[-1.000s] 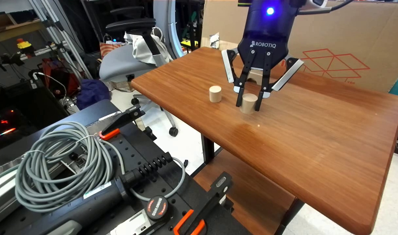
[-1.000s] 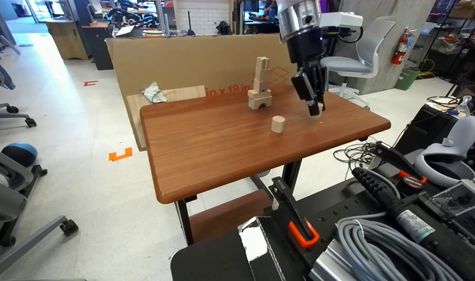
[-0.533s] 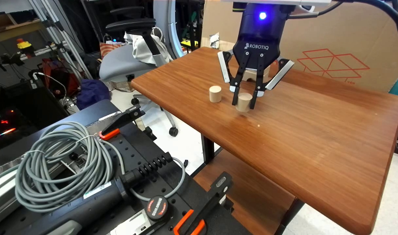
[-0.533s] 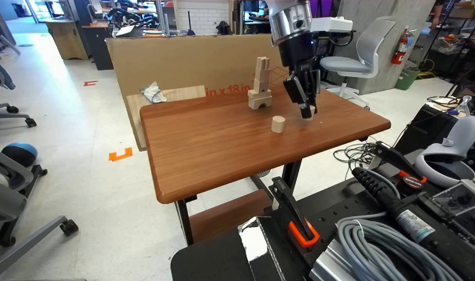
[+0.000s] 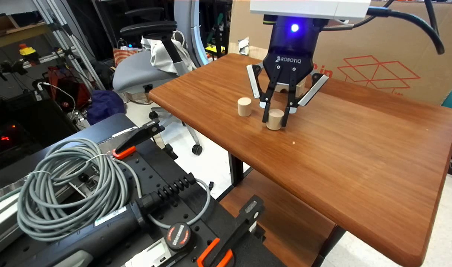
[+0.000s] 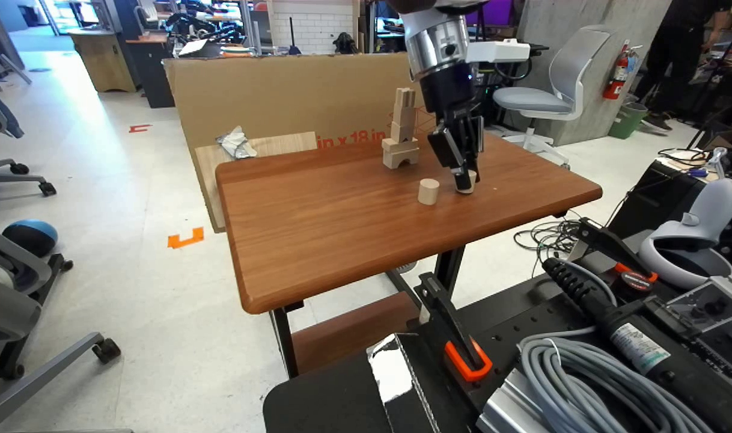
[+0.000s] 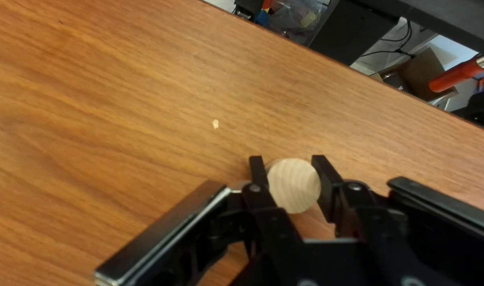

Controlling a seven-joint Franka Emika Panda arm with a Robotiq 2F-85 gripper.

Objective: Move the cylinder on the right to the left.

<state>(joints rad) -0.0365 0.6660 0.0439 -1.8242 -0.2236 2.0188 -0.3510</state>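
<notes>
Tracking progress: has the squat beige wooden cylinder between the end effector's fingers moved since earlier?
Yes: leftward in both exterior views; the gripped cylinder is nearer the unmoved, free-standing pale wooden cylinder.

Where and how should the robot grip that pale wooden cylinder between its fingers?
Probably from above, on opposite sides of the curved wall: the pale wooden cylinder is upright, its flat round top has no handle, and the black gripper points down, a finger on each side.
</notes>
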